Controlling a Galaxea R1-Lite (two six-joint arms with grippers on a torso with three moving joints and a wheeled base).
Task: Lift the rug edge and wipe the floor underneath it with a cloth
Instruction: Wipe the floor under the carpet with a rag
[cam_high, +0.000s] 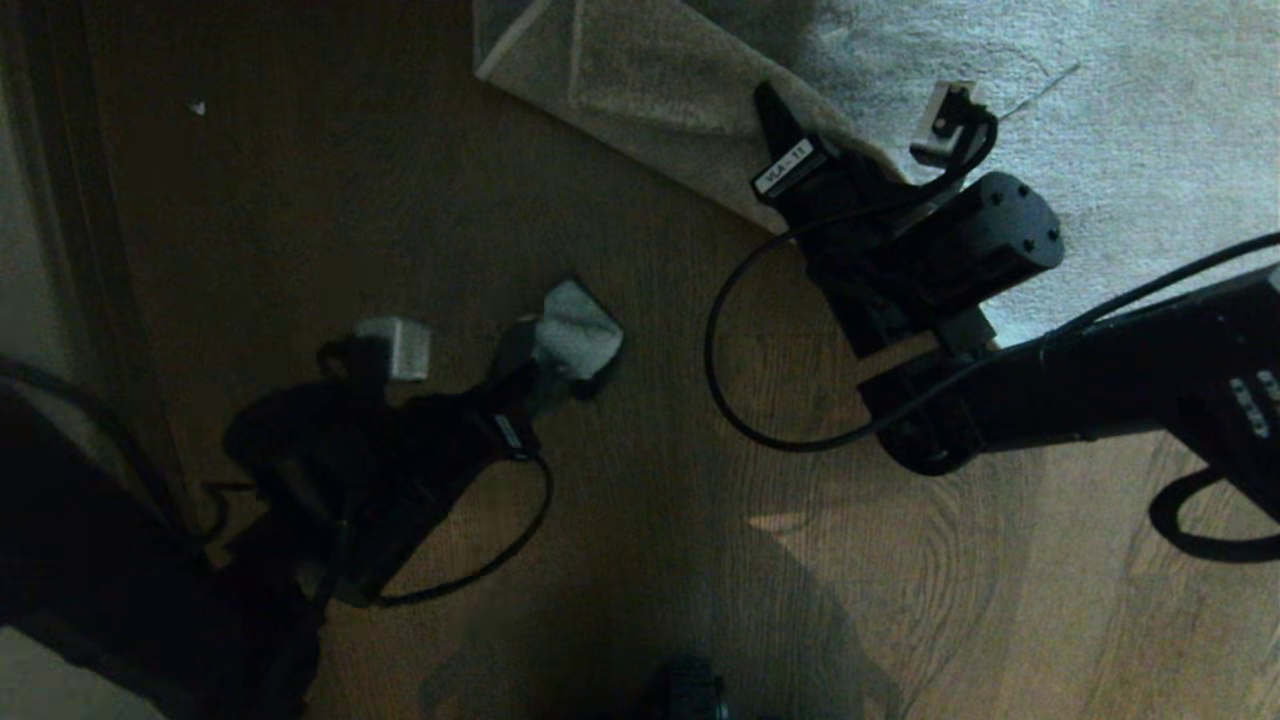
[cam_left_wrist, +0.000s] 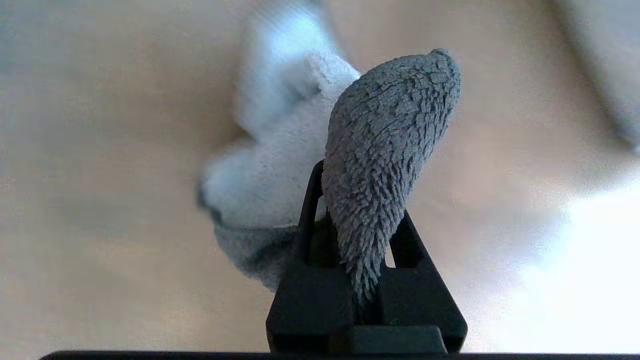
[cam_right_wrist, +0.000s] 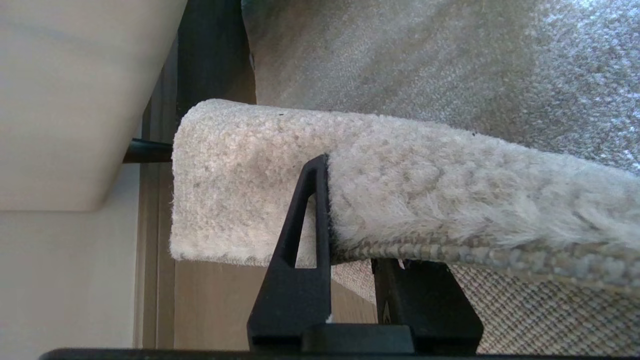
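Presently, findings as observed:

Floor: the floor (cam_high: 620, 480) is brown wood-grain plank, smooth with a faint sheen; lit at the near right, in deep shadow at the left.

Rug: a large pale plush rug (cam_high: 1150, 120) covers the far right of the head view.

Rug edge: the rug edge (cam_high: 650, 90) is turned up and folded back, its smoother beige underside facing the camera, with bare plank showing beside the fold. In the right wrist view the pile (cam_right_wrist: 400, 175) arches over one finger and the woven backing (cam_right_wrist: 525, 310) runs beneath.

Right gripper: the right gripper (cam_high: 790, 150) sits at the fold, jaws clamped on the rug edge with pile on one face and backing on the other, holding it clear of the planks.

Cloth: the cloth (cam_high: 575, 330), a small grey terry piece, sits on open floor well apart from the rug, to its left.

Left gripper: the left gripper (cam_high: 545, 350) is low over the planks, jaws pinched together on the cloth; in the left wrist view a nubby grey lobe (cam_left_wrist: 390, 150) stands up between the fingers.

Room: a dark vertical post (cam_right_wrist: 215, 55) and a pale panel (cam_right_wrist: 75, 90) stand beyond the rug's corner; what they belong to cannot be told.
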